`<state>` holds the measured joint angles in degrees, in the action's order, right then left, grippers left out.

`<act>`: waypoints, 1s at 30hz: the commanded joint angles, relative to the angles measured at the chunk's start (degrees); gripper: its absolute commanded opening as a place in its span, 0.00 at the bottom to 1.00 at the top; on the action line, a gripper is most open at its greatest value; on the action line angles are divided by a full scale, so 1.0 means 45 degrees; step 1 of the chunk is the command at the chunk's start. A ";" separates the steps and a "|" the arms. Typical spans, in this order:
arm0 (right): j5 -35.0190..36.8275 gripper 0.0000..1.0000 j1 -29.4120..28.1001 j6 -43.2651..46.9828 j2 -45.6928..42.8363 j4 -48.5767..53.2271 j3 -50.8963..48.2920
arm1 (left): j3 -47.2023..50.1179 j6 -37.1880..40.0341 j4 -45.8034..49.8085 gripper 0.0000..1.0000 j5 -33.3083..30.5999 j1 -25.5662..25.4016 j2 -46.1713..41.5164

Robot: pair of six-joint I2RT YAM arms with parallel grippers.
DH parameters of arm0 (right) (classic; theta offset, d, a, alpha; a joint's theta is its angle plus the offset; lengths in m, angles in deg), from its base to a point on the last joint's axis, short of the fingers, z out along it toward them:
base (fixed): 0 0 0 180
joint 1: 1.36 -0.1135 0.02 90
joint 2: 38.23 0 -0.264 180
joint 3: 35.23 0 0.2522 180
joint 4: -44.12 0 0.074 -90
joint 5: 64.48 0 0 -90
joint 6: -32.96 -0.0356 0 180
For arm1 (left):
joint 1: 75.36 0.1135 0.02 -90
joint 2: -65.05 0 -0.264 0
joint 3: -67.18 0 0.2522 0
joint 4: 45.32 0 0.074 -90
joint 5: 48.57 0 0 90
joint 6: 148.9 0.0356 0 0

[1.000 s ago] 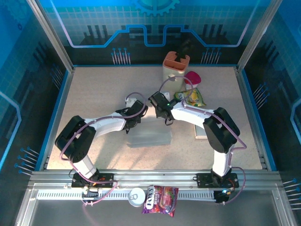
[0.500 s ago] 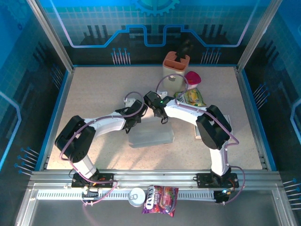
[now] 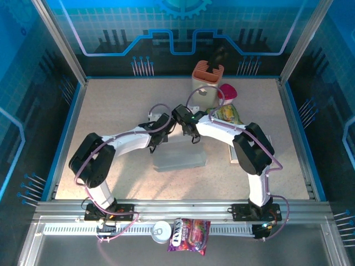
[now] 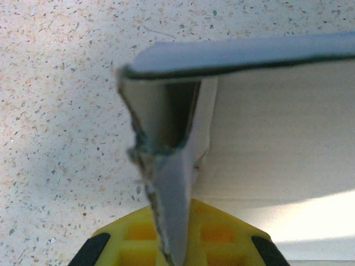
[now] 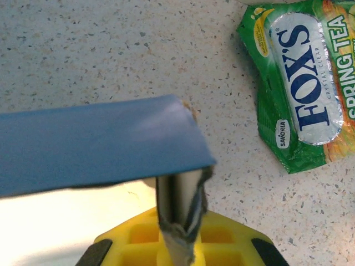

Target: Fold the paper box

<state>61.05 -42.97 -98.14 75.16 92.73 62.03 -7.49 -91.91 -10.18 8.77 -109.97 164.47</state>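
Box: The paper box (image 3: pixel 178 158) lies mid-table, pale and half formed, with both arms meeting at its far side.
Left gripper: The left gripper (image 3: pixel 156 143) is pinched fully closed on the box's far left corner, where a folded wall stands upright between its fingers.
Right gripper: The right gripper (image 3: pixel 193 137) is likewise clamped tight on the far right corner, under a blue panel (image 5: pixel 94 141).
Step in hand: Probably raising and creasing the back wall, with both corners held at once.
Doing it well: Move both wrists together at equal height, so the wall folds along one straight line. Uneven pulling could twist or tear the frayed corner seen by the left wrist.
Edges: The candy bag (image 5: pixel 302 94) lies just beside the right corner. An orange holder (image 3: pixel 207 82) stands further back.
Open room: The bare table (image 3: pixel 111 111) to the left and the space nearer the arm bases look free. Swinging rightward risks brushing the bag.
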 commanded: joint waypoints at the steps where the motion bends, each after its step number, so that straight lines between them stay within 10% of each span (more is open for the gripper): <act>1: -0.0312 0.00 -0.0276 -0.0065 0.0624 0.0711 0.0009 | -0.0776 -0.0198 0.0811 0.00 0.0076 -0.0029 0.0442; 30: -0.1612 0.00 -0.0327 0.0207 0.0437 0.0273 0.0120 | -0.2237 -0.0583 0.3045 0.00 -0.1452 0.0021 0.2300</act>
<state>54.47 -40.69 -96.85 75.24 92.60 63.04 -15.90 -95.00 0.53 6.12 -109.90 171.24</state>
